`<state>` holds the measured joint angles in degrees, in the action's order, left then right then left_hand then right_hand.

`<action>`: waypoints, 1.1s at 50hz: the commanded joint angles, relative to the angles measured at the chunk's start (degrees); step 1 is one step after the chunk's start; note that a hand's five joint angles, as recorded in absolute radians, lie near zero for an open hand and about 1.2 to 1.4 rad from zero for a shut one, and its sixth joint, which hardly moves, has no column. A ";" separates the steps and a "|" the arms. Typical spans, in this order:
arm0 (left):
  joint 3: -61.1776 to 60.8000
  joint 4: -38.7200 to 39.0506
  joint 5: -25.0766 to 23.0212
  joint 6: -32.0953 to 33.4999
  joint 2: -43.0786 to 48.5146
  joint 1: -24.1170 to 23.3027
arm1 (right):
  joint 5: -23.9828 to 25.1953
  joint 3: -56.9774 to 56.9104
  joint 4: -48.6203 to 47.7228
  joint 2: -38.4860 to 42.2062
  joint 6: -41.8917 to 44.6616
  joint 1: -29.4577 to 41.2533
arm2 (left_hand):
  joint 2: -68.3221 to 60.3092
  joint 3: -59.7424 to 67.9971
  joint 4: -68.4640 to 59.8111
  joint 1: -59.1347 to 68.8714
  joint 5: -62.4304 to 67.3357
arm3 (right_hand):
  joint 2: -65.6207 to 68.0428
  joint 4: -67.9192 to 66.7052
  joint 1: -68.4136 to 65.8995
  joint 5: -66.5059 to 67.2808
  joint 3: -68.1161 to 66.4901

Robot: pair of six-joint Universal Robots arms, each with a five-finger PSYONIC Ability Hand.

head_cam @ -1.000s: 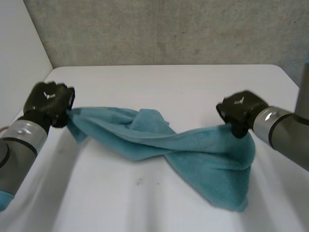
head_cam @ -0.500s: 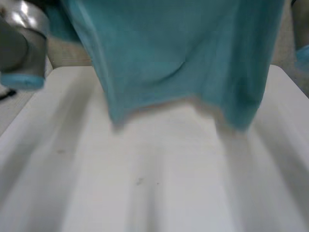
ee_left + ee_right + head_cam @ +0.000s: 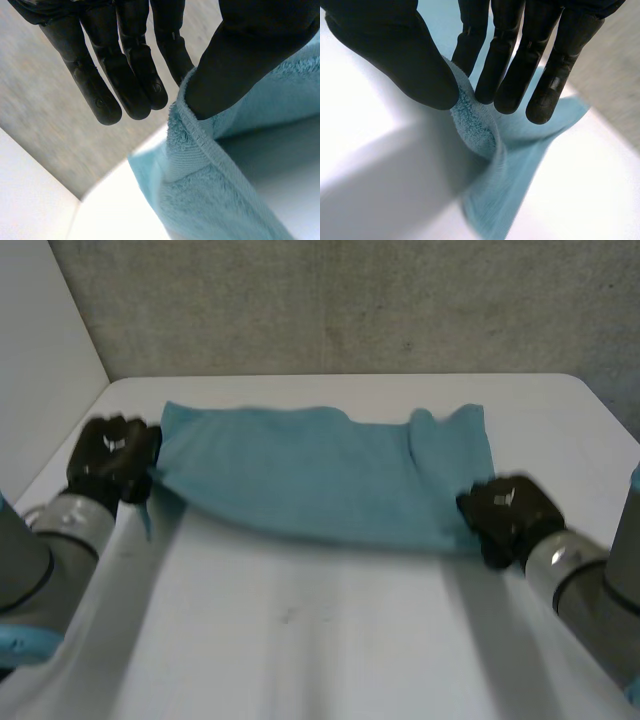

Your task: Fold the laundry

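Observation:
A teal towel (image 3: 320, 480) lies spread across the far half of the white table (image 3: 300, 640), stretched between my two hands. My left hand (image 3: 110, 455) pinches the towel's near left corner; in the left wrist view the thumb (image 3: 235, 65) presses the hemmed edge of the towel (image 3: 210, 165) against the fingers (image 3: 130, 75). My right hand (image 3: 505, 515) holds the near right corner; in the right wrist view the thumb (image 3: 405, 60) and fingers (image 3: 520, 65) pinch a fold of the towel (image 3: 475, 125). The near edge sags slightly between the hands.
A grey wall (image 3: 350, 300) rises behind the table's far edge, with a white panel (image 3: 40, 360) at the left. The table's right edge lies just beyond my right arm.
A second ago the towel hung twisted between the hands; it was flung up in front of the camera and now lies spread flat. Both hands came back down and kept their hold.

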<state>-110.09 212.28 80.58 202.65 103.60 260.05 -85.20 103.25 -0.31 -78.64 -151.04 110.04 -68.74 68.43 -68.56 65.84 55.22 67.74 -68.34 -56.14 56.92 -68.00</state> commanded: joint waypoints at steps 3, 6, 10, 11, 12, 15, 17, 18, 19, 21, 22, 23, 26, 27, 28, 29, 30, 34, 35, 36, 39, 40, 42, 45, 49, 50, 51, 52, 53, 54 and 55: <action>-3.64 -0.28 -0.95 0.02 -1.29 2.30 | 0.12 -3.40 4.61 -1.86 0.66 -0.70 | -11.26 11.57 -11.44 14.16 14.78 | -30.53 31.13 18.93 -29.71 30.79; -3.73 -0.29 -0.87 -0.06 -2.52 2.91 | 0.12 -5.25 4.44 -4.50 0.48 -0.88 | -11.26 11.57 -11.44 14.16 14.78 | -42.48 43.08 30.88 -41.67 42.74; -3.56 -0.37 -0.95 -0.15 -3.05 3.97 | 0.38 -6.66 3.65 -4.77 0.48 -3.33 | -11.26 11.57 -11.44 14.16 14.78 | -47.57 48.16 35.96 -46.75 47.82; -3.47 -0.37 -0.95 -0.15 -3.23 3.97 | 0.64 -6.66 3.65 -4.77 0.31 -4.30 | -11.26 11.57 -11.44 14.16 14.78 | -47.73 48.33 36.13 -46.91 47.99; -3.38 -0.37 -0.95 -0.15 -3.40 4.06 | 1.43 -6.58 3.65 -4.86 -0.56 -6.22 | -11.26 11.57 -11.44 14.16 14.78 | -47.90 48.50 36.30 -47.08 48.16; -3.03 -0.29 -0.95 -0.15 -4.28 4.23 | 3.27 -6.14 3.65 -4.68 -3.02 -8.60 | -11.26 11.57 -11.44 14.16 14.78 | -48.40 49.00 36.80 -47.59 48.66; -2.94 -0.11 -0.95 -0.24 -4.63 4.93 | 6.09 -5.70 3.91 -4.16 -6.28 -10.80 | -11.26 11.57 -11.44 14.16 14.78 | -47.57 48.17 35.96 -46.75 47.83; -2.85 -0.02 -0.95 -0.24 -4.72 5.20 | 7.14 -5.52 4.00 -3.98 -7.16 -11.59 | -11.26 11.57 -11.44 14.16 14.78 | -47.07 47.67 35.46 -46.25 47.32; -2.85 -0.02 -0.95 -0.24 -4.72 5.20 | 8.02 -5.26 4.00 -3.80 -8.04 -12.47 | -11.26 11.57 -11.44 14.16 14.78 | -46.73 47.33 35.12 -45.91 46.98; -2.33 -0.02 -1.04 -0.24 -4.72 6.33 | 10.39 -4.21 4.09 -3.54 -9.97 -15.45 | -11.26 11.57 -11.44 14.16 14.78 | -44.72 45.32 33.12 -43.90 44.98; -2.33 -0.11 -1.04 -0.24 -4.72 6.60 | 11.27 -3.85 4.09 -3.36 -10.59 -16.42 | -11.26 11.57 -11.44 14.16 14.78 | -44.21 44.81 32.60 -43.39 44.46; -2.33 -0.02 -1.04 -0.24 -4.64 6.78 | 12.24 -3.42 4.17 -3.28 -11.20 -17.48 | -11.26 11.57 -11.44 14.16 14.78 | -43.87 44.47 32.26 -43.05 44.12; -2.33 -0.02 -1.13 -0.33 -4.46 6.96 | 14.88 -1.39 4.44 -2.31 -14.19 -20.38 | -11.26 11.57 -11.44 14.16 14.78 | -43.19 43.79 31.59 -42.37 43.45; -2.33 -0.02 -1.04 -0.24 -4.37 6.96 | 15.49 -0.87 4.44 -2.05 -15.33 -20.82 | -11.26 11.57 -11.44 14.16 14.78 | -43.19 43.79 31.59 -42.37 43.45; -2.33 -0.11 -1.13 -0.24 -4.28 6.96 | 15.94 -0.34 4.26 -1.78 -16.64 -21.00 | -11.26 11.57 -11.44 14.16 14.78 | -43.19 43.79 31.59 -42.37 43.45; -2.50 -0.11 -1.13 -0.24 -4.20 6.87 | 16.37 0.88 3.74 -1.35 -19.35 -21.09 | -11.26 11.57 -11.44 14.16 14.78 | -43.03 43.63 31.42 -42.21 43.28; -2.50 -0.11 -1.13 -0.24 -4.11 6.87 | 16.47 1.42 3.39 -1.08 -20.60 -21.09 | -11.26 11.57 -11.44 14.16 14.78 | -42.69 43.29 31.09 -41.87 42.95; -2.50 -0.02 -1.13 -0.24 -3.93 6.70 | 16.73 3.27 0.49 2.34 -23.95 -21.00 | -11.26 11.57 -11.44 14.16 14.78 | -40.84 41.44 29.24 -40.02 41.10; -2.59 -0.02 -1.13 -0.24 -3.93 6.78 | 16.73 3.44 -0.13 3.05 -24.13 -21.00 | -11.26 11.57 -11.44 14.16 14.78 | -40.50 41.10 28.90 -39.69 40.76; -2.59 -0.02 -1.04 -0.24 -3.93 6.78 | 16.73 3.97 -1.26 4.18 -24.13 -21.09 | -11.26 11.57 -11.44 14.16 14.78 | -40.17 40.77 28.56 -39.35 40.42; -2.59 -0.02 -1.04 -0.33 -3.93 6.78 | 16.73 4.59 -2.59 5.16 -23.87 -20.65 | -11.26 11.57 -11.44 14.16 14.78 | -38.66 39.26 27.05 -37.84 38.91; -2.59 -0.02 -1.04 -0.33 -3.84 6.87 | 16.73 4.76 -3.11 5.25 -23.86 -20.57 | -11.26 11.57 -11.44 14.16 14.78 | -37.82 38.42 26.21 -37.00 38.07; -2.68 -0.02 -1.04 -0.33 -3.84 6.87 | 16.73 4.94 -4.95 5.60 -23.78 -20.22 | -11.26 11.57 -11.44 14.16 14.78 | -34.80 35.39 23.19 -33.98 35.05; -2.85 -0.11 -1.04 -0.33 -3.84 6.87 | 16.73 4.94 -7.77 7.44 -22.55 -18.90 | -11.26 11.57 -11.44 14.16 14.78 | -31.09 31.69 19.48 -30.27 31.34; -3.03 -0.02 -1.13 -0.33 -3.76 6.87 | 16.12 5.20 -9.27 8.68 -18.35 -17.93 | -11.26 11.57 -11.44 14.16 14.78 | -26.73 27.33 15.12 -25.91 26.98; -3.03 -0.02 -1.13 -0.33 -3.76 6.87 | 16.03 5.29 -9.27 8.76 -17.28 -17.93 | -11.26 11.57 -11.44 14.16 14.78 | -26.54 27.14 14.94 -25.72 26.80; -3.03 -0.02 -1.13 -0.33 -3.76 6.96 | 15.77 5.46 -9.36 9.03 -15.18 -17.93 | -11.26 11.57 -11.44 14.16 14.78 | -25.71 26.31 14.10 -24.89 25.96; -3.03 -0.02 -1.13 -0.33 -3.76 6.96 | 15.76 5.55 -9.36 9.03 -14.12 -17.93 | -11.26 11.57 -11.44 14.16 14.78 | -25.20 25.80 13.59 -24.38 25.45; -2.94 -0.02 -1.13 -0.33 -3.76 6.96 | 15.68 5.73 -9.45 9.03 -12.02 -17.93 | -11.26 11.57 -11.44 14.16 14.78 | -24.69 25.29 13.09 -23.88 24.95; -2.94 -0.02 -1.13 -0.33 -3.76 7.04 | 15.68 5.73 -9.45 9.03 -11.22 -17.93 | -11.26 11.57 -11.44 14.16 14.78 | -24.69 25.29 13.08 -23.87 24.95; -2.94 -0.02 -1.13 -0.33 -3.76 7.05 | 15.59 5.73 -9.54 9.03 -10.43 -17.93 | -11.26 11.57 -11.44 14.16 14.78 | -24.69 25.29 13.08 -23.87 24.95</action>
<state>-113.05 212.23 79.48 202.32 99.82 266.95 -69.03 108.58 -9.43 -70.07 -169.22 91.90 -68.75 68.43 -68.56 65.84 55.25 36.08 -36.10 -30.83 24.76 -36.12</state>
